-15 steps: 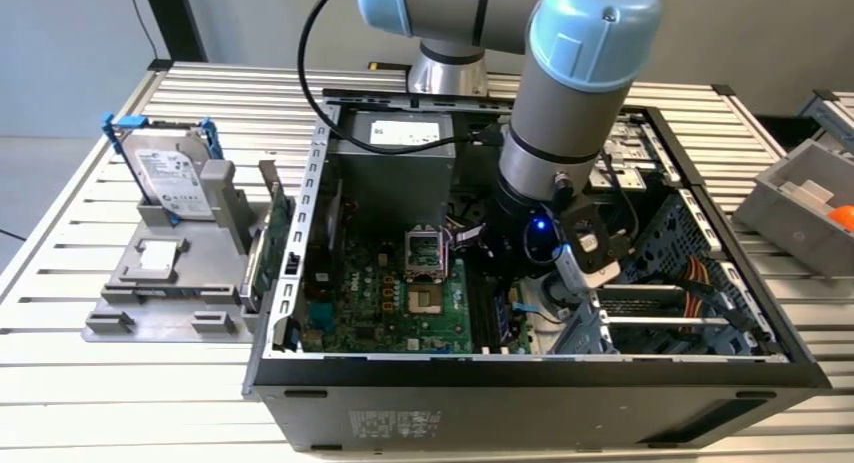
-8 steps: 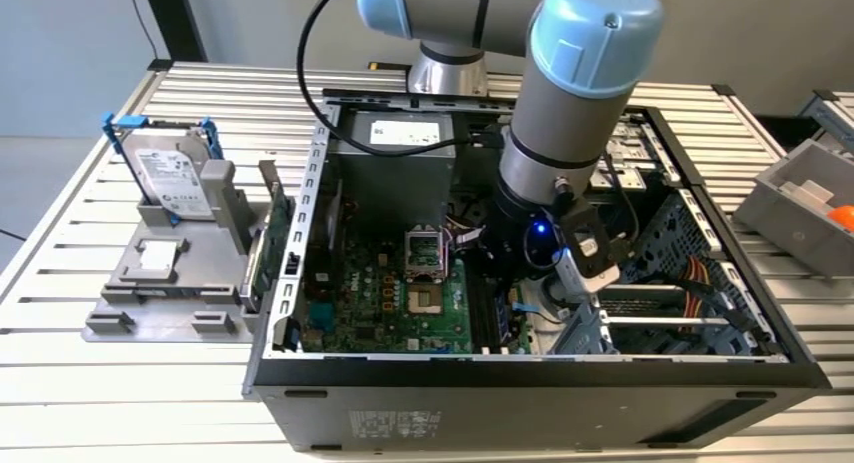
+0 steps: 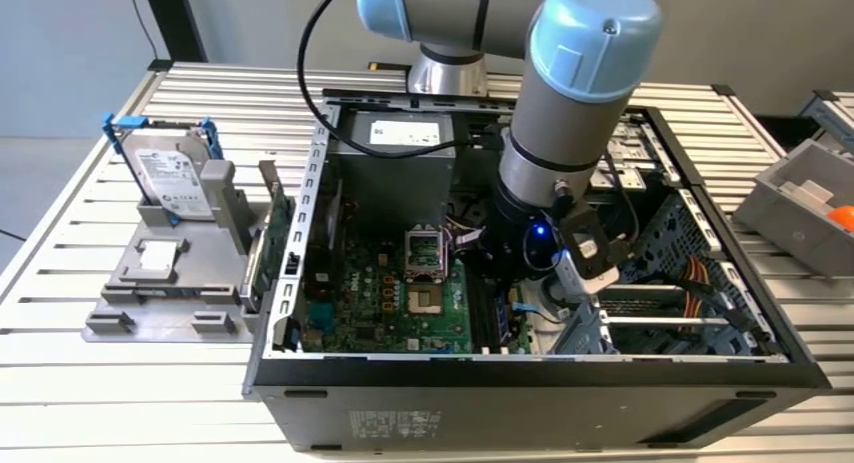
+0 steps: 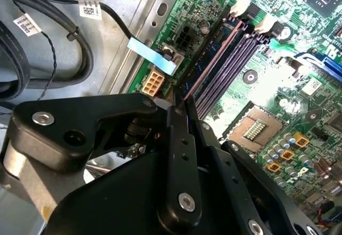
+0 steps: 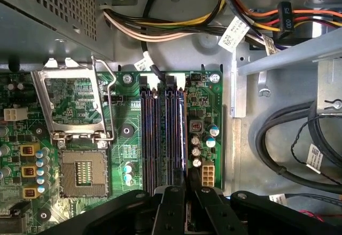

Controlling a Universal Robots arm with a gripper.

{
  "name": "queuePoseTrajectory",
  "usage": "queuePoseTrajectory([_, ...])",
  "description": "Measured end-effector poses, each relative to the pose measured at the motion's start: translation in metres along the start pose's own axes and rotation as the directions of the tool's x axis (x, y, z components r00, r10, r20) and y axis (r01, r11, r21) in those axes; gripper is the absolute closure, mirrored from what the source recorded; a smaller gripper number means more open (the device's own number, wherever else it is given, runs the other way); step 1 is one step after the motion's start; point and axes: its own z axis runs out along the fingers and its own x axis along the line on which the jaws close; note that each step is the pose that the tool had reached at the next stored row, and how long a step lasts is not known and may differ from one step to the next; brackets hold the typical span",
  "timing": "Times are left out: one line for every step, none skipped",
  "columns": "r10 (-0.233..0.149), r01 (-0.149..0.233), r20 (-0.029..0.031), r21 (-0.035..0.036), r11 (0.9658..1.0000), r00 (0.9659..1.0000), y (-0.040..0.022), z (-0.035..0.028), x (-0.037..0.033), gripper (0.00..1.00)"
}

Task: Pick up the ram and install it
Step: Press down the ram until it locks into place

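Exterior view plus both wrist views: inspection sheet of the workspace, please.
Surface: slatted metal table carrying the open computer case.
Job's things: the ram edge-on at the outermost of the memory slots; seating cannot be told.
Clutter: hard drive on a fixture, expansion card beside the case, grey bin.
Grippers: gripper inside the case, apparently closed on the ram.
Cables: power bundle and black cables beside the board, off the slots.
Surroundings: grey wall, black post and floor behind the table.

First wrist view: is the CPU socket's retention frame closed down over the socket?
No, the retention frame stands flipped open beside the bare CPU socket on the motherboard.
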Motion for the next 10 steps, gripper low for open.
queuePoseTrajectory([0.0, 0.0, -0.0004, 0.0009, 1.0, 1.0, -0.0001, -0.0002, 0.0, 1.0])
queuePoseTrajectory([0.0, 0.0, -0.0007, 0.0021, 1.0, 1.0, -0.0003, -0.001, 0.0, 0.0])
queuePoseTrajectory([0.0, 0.0, -0.0007, 0.002, 1.0, 1.0, -0.0004, -0.0041, 0.0001, 0.0])
queuePoseTrajectory([0.0, 0.0, -0.0009, 0.0029, 1.0, 1.0, -0.0005, -0.009, 0.0001, 0.0])
queuePoseTrajectory([0.0, 0.0, -0.0008, 0.0023, 1.0, 1.0, -0.0005, -0.0135, 0.0001, 0.0])
queuePoseTrajectory([0.0, 0.0, -0.0009, 0.0028, 1.0, 1.0, -0.0006, -0.0181, 0.0001, 0.0])
queuePoseTrajectory([0.0, 0.0, -0.0009, 0.0028, 1.0, 1.0, -0.0006, -0.0227, 0.0001, 0.0])
queuePoseTrajectory([0.0, 0.0, -0.0009, 0.0027, 1.0, 1.0, -0.0006, -0.027, 0.0002, 0.0])
queuePoseTrajectory([0.0, 0.0, -0.0009, 0.0028, 1.0, 1.0, -0.0007, -0.0314, 0.0002, 0.0])
queuePoseTrajectory([0.0, 0.0, -0.0009, 0.0027, 1.0, 1.0, -0.0007, -0.0358, 0.0002, 0.0])
